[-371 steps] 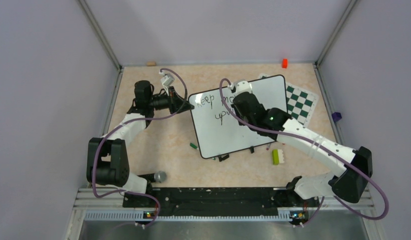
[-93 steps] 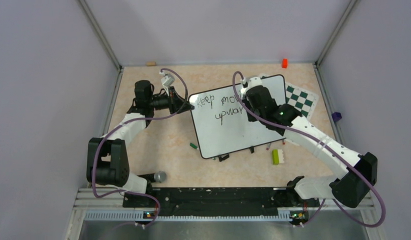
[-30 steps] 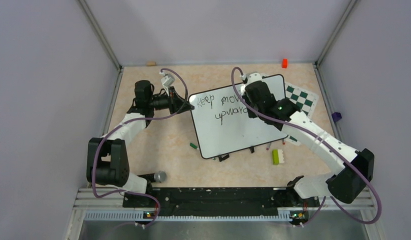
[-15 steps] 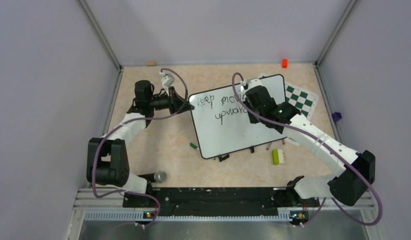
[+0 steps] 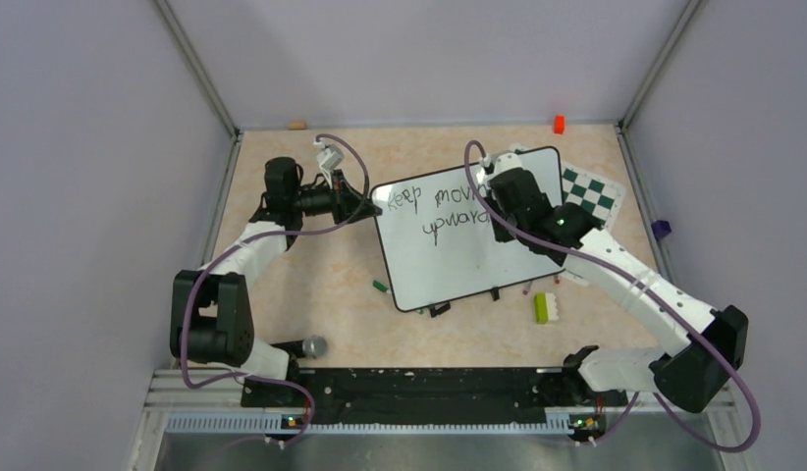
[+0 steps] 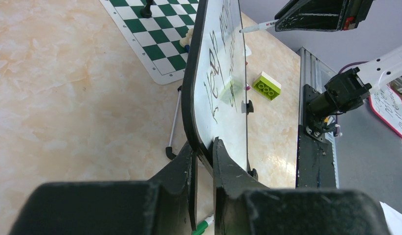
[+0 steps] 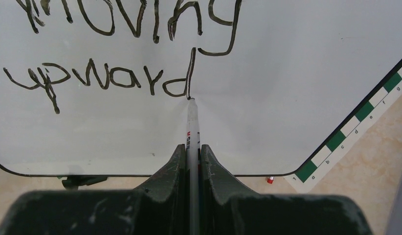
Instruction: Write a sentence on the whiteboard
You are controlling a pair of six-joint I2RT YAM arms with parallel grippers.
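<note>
A beige marbled tabletop (image 5: 311, 285) sits inside pale lilac walls, seen from above. At the left, the left gripper (image 6: 203, 147) is closed narrowly on the black rim of the whiteboard (image 5: 449, 265), pinching its left edge near a corner. The board fills the middle of the table, its glossy white face showing. The sentence (image 7: 116, 49) runs across its upper part in two dark handwritten lines, "Keep moving" above "upward". To the right of the words, the right gripper (image 7: 191, 149) is clamped tight around a thin white marker (image 7: 191, 127), whose tip rests at the foot of the final "d". Further right, a green-and-white chess mat (image 5: 591, 201) pokes out from under the board's far corner, and a lime green brick (image 5: 542, 307) lies just below the board's lower right edge. The writing looks complete, so the danger lies in the lift-off. If the tip slides sideways before leaving the surface, it would probably drag a stray tail off the "d". A hard press could pivot the board in its single-corner pinch, and a low-passing wrist could smear fresh ink.
</note>
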